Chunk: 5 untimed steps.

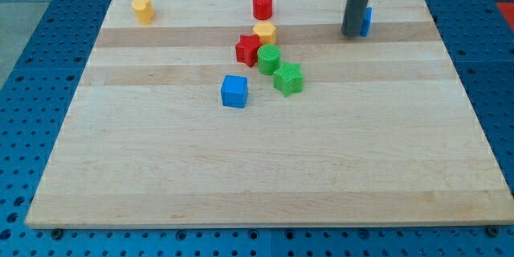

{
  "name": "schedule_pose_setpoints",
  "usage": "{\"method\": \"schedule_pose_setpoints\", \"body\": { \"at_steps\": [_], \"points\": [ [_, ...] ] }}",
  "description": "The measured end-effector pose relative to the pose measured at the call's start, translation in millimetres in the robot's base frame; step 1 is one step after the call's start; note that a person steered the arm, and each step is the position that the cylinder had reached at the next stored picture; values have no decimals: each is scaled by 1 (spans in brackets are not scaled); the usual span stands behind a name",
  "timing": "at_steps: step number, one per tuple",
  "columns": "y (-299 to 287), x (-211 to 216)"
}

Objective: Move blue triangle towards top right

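Observation:
The blue triangle (pixel 366 22) lies near the view's top right of the wooden board, mostly hidden behind my rod. My tip (pixel 351 34) rests on the board right against the triangle's left side. Only a thin blue sliver of the block shows to the right of the rod.
A blue cube (pixel 234 91) sits near the board's middle. A green star (pixel 288 78), green cylinder (pixel 268 59), red star (pixel 248 49) and yellow block (pixel 265 33) cluster above it. A red cylinder (pixel 263 5) stands at top centre, a yellow block (pixel 143 9) at top left.

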<state>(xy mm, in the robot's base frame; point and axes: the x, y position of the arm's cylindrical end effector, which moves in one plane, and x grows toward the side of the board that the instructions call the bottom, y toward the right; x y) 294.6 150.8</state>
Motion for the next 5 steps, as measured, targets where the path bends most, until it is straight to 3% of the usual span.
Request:
{"method": "schedule_pose_setpoints", "body": {
  "at_steps": [5],
  "points": [
    [45, -25]
  ]
}}
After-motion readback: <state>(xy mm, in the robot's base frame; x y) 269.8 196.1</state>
